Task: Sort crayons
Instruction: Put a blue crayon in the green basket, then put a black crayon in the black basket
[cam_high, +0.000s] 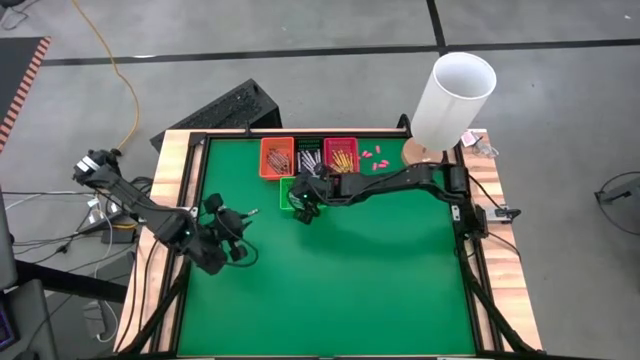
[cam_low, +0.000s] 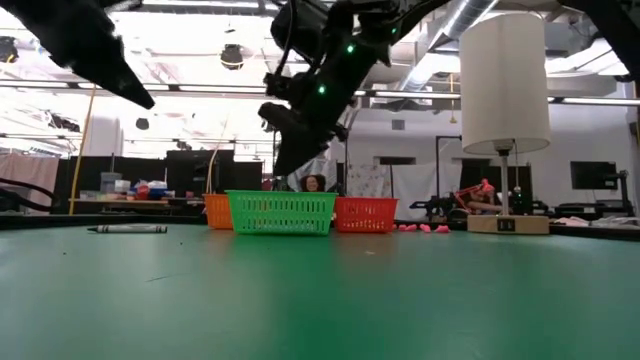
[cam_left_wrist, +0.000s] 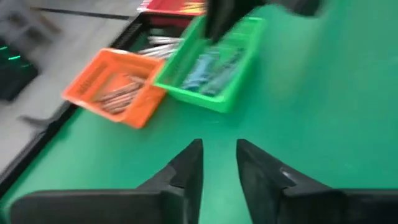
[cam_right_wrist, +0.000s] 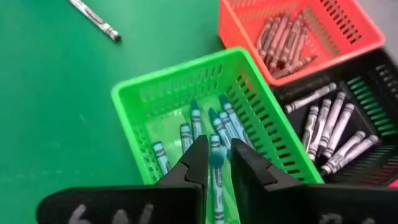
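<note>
Left gripper (cam_left_wrist: 219, 149) low over the mat at about 8 o'clock of the table, fingers a little apart, nothing between them. Right gripper (cam_right_wrist: 219, 146) farther in, hanging over the green basket (cam_right_wrist: 124, 93), fingers a little apart with a blue crayon (cam_right_wrist: 216, 177) in the gap (looks loose, not pinched).

Step in hand, by the look of it: dropping a blue one into the green basket. One stray crayon (cam_right_wrist: 93, 18) lying on the mat at about 9 o'clock of that basket, well apart from the right gripper. Next move probably calls for lifting clear of the basket rim, then a low pinch on the stray, which lies flat and thin. Likely belongs with the grey-white lot, though hard to be sure of the colour.

Green basket: several blue-teal crayons. Behind it at 12 o'clock, a row of three: orange basket (cam_right_wrist: 367, 25) with reddish crayons, black basket (cam_right_wrist: 379, 84) with grey-white ones, red basket (cam_high: 341, 142) with orange-yellow ones. Pink bits (cam_high: 372, 158) at 3 o'clock of the row.
</note>
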